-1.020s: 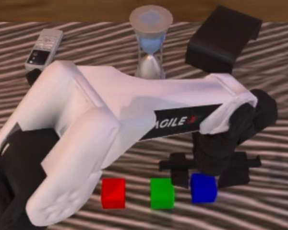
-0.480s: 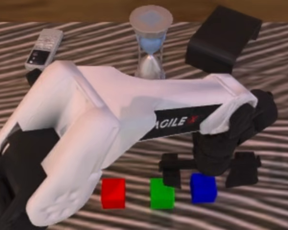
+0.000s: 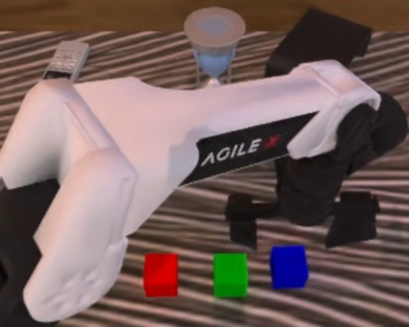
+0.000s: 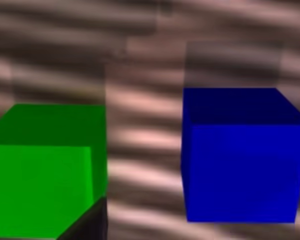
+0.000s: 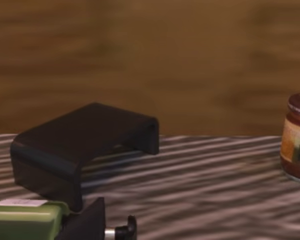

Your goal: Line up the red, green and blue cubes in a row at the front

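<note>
Three small cubes stand in a row near the table's front edge: the red cube on the left, the green cube in the middle, the blue cube on the right. My left gripper hangs open just behind and above the blue cube and holds nothing. Its black fingers stand wide apart. In the left wrist view the green cube and the blue cube rest on the table with a gap between them. My right gripper is out of view.
An hourglass, a black block and a grey remote stand at the back. The right wrist view shows that black block, an olive-green pump bottle lying down and a jar.
My left gripper's fingers spread away from the blue cube, then the gripper rose and drew back a little. The blue cube stayed at the right end of the row.
</note>
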